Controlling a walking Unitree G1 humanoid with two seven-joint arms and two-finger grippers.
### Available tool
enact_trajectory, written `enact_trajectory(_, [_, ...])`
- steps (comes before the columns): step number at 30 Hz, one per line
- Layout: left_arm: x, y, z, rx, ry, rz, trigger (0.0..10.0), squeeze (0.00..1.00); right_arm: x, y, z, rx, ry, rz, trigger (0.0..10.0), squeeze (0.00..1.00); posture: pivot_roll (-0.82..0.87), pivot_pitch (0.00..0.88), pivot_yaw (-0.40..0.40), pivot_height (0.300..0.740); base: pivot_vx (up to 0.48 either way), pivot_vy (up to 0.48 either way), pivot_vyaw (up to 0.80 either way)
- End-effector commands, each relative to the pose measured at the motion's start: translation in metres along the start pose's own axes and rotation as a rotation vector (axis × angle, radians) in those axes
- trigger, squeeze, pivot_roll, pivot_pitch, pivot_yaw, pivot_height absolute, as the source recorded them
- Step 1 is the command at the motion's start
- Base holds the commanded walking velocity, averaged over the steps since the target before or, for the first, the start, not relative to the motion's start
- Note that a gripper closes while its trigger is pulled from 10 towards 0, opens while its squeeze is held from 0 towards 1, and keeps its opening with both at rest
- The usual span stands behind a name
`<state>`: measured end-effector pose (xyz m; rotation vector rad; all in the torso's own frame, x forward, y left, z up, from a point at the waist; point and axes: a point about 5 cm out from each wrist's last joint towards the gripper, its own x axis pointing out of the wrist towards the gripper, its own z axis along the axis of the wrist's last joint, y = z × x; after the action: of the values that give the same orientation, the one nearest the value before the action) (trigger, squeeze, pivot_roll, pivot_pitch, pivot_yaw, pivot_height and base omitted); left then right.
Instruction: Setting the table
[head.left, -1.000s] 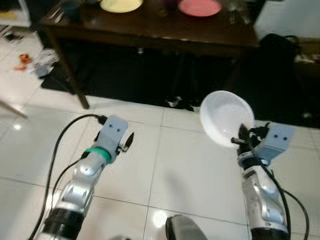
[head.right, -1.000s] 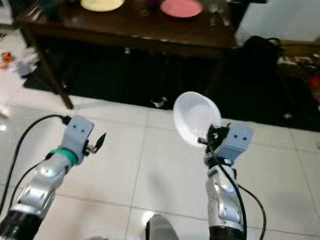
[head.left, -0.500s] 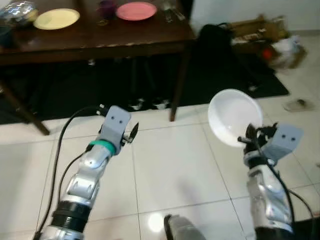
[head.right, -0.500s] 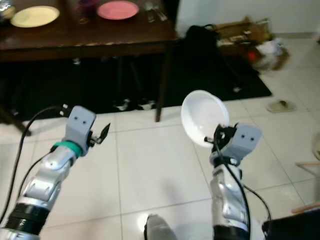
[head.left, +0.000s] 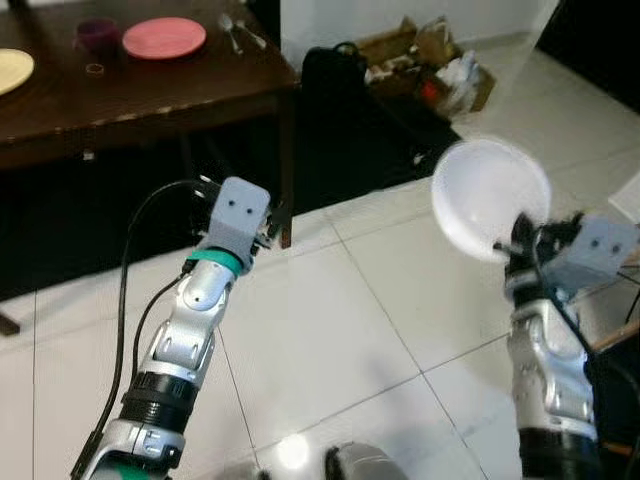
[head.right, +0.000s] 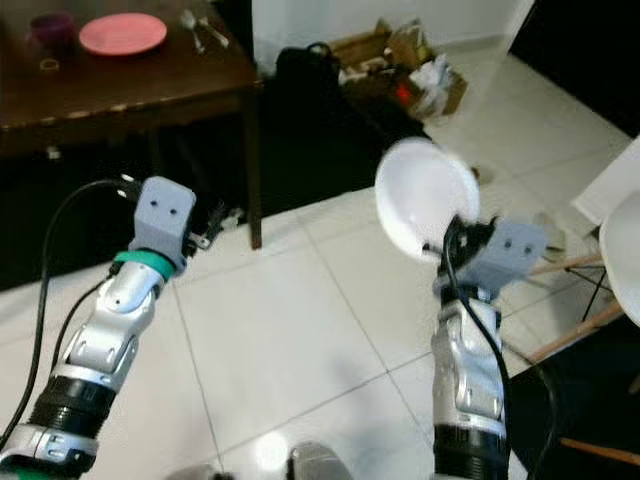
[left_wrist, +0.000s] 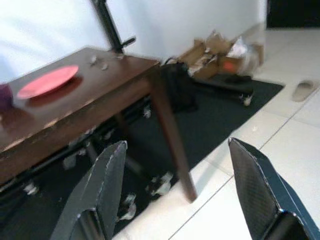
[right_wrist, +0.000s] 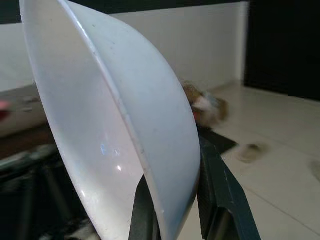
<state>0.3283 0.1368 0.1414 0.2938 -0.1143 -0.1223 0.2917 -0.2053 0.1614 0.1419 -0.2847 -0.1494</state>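
The white bowl (head.left: 491, 196) rides up in the air on the right, well apart from the dark wooden worktop (head.left: 150, 85) at the far left, and it is held on edge with its hollow turned toward the robot. The right pincer (right_wrist: 172, 200) pinches the bowl's rim, one black finger inside the wall and one outside, low on the bowl. It looks like thin, stiff plastic or melamine, so I judge it light and not easily broken, but smooth and glossy, and a grip on so narrow a strip of rim could let it swivel or slide if the arm swings hard. The rim seems the only sensible place to take hold; a deeper bite over the wall would steady it. The left pincer (left_wrist: 180, 195) is held forward with its fingers spread wide and nothing between them. On the worktop sit a pink plate (head.left: 164, 37), a purple cup (head.left: 97, 33) and some cutlery (head.left: 238, 33) at the far edge.
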Motion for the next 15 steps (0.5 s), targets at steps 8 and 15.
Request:
enact_trajectory(8, [-0.001,0.003,-0.003,-0.001,-0.010,0.061,10.0,0.00,0.007,0.034,0.010,-0.013,-0.022,0.207,10.0,0.00,-0.04,0.000,0.040,0.740,0.472,0.000,0.00])
enact_trajectory(15, [-0.004,0.013,0.007,0.011,-0.083,0.167,10.0,0.00,0.010,0.046,0.014,0.020,-0.027,0.276,10.0,0.00,-0.04,0.000,0.037,0.740,0.469,0.000,0.00])
